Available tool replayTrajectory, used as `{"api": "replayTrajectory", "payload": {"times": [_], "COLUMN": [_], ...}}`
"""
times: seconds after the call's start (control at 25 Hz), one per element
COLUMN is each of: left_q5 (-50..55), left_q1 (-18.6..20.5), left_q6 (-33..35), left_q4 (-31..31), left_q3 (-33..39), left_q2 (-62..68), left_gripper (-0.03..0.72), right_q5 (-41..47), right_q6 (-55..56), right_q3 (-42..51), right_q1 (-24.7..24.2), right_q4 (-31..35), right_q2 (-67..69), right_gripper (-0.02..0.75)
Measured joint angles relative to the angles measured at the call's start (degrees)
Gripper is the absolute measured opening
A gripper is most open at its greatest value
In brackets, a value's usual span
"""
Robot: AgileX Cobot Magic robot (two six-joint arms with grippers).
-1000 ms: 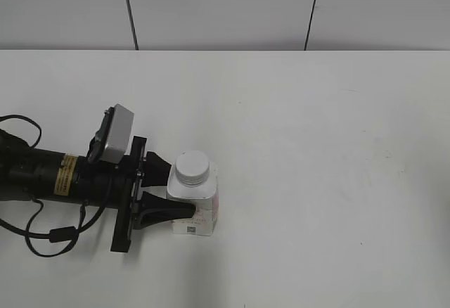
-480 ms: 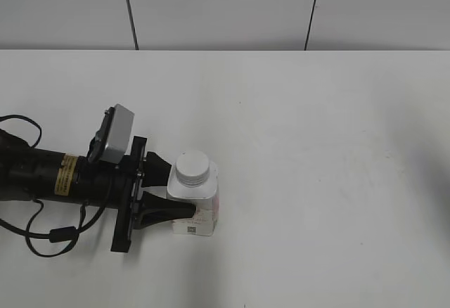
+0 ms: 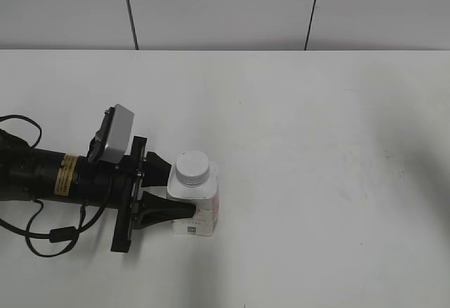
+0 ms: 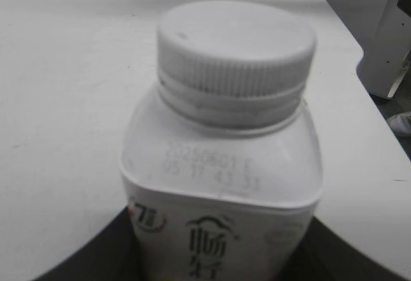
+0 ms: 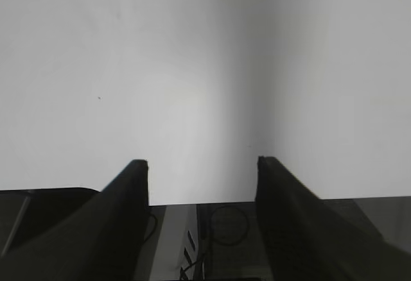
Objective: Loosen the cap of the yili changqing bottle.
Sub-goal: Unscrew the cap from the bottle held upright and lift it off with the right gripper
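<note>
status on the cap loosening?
Done: left gripper clamps the squat white plastic bottle, upright on the white table. In hand: nothing yet; open right gripper is empty, over bare table. Left: the ribbed white screw cap is fully seated, untouched.

Slanted exterior; close wrist views

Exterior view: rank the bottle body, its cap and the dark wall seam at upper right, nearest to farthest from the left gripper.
1. Yili changqing bottle body, clamped in the left gripper.
2. Cap, on top, just above the fingers.
3. Wall seam, far back right.
</note>
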Motion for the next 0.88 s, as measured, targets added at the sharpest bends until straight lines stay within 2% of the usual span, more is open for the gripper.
{"api": "replayTrajectory", "payload": {"times": [0.24, 0.28, 0.6, 0.88], "left_q5": [0.0, 0.0, 0.0, 0.0], "left_q1": [0.0, 0.0, 0.0, 0.0], "left_q6": [0.0, 0.0, 0.0, 0.0], "left_q4": [0.0, 0.0, 0.0, 0.0], "left_q3": [0.0, 0.0, 0.0, 0.0], "left_q2": [0.0, 0.0, 0.0, 0.0], "left_gripper": [0.33, 0.33, 0.33, 0.327], "right_q5": [0.1, 0.2, 0.2, 0.2], "right_q6": [-0.6, -0.4, 4.3, 7.5], "right_q3": [-3.8, -5.4, -13.7, -22.8], "right_q1": [4.1, 7.1, 20.7, 29.2], "right_q4": [0.9, 0.9, 1.1, 1.8], "right_q2": [3.7, 5.3, 14.3, 21.1], "right_gripper": [0.428, 0.428, 0.428, 0.427]}}
